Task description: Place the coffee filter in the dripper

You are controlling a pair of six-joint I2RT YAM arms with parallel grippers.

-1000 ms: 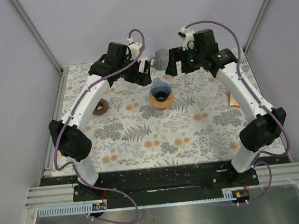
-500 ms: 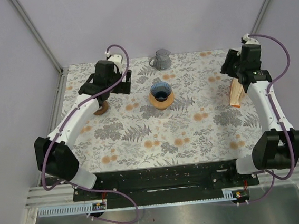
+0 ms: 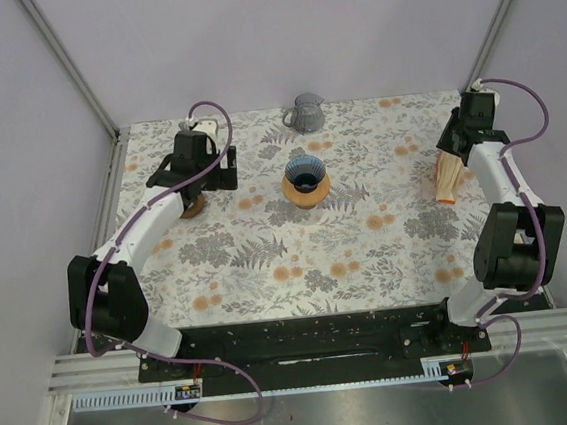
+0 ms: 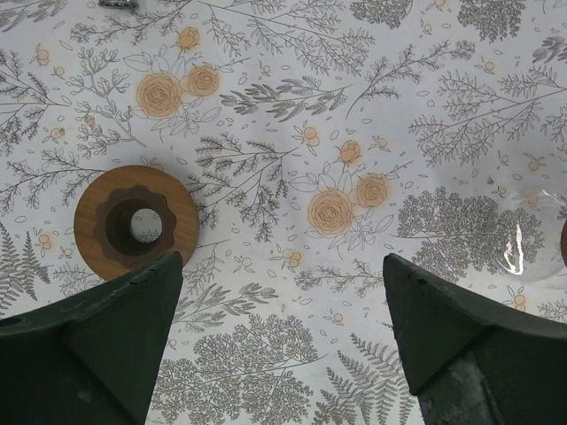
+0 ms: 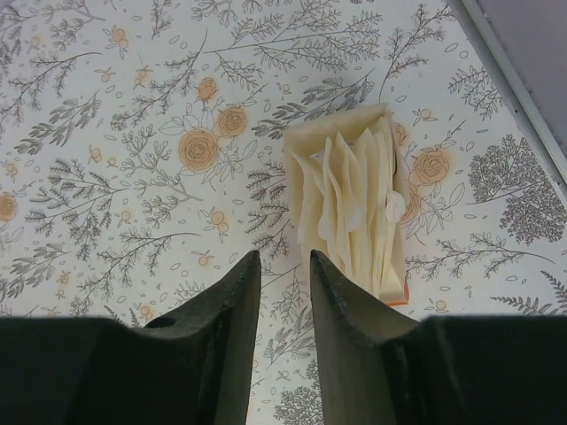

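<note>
Right gripper (image 5: 283,263), narrow and empty, hovers by the coffee filters (image 5: 353,208). Left gripper (image 4: 282,261) gapes wide, empty.

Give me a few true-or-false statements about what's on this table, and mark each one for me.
1. The dripper stands near the middle of the table. True.
2. A paper filter already lines the dripper. False: no paper shows in it; the stack of filters lies by the table's right edge.
3. The left end effector is wide open and holds nothing. True.
4. The wooden ring sits on the dripper. False: it lies flat on the table, off to the left.
5. The right end effector is gripping a filter. False: its narrow gap is empty, with the filters just beyond.
6. A grey mug stands behind the dripper, at the far edge. True.
</note>
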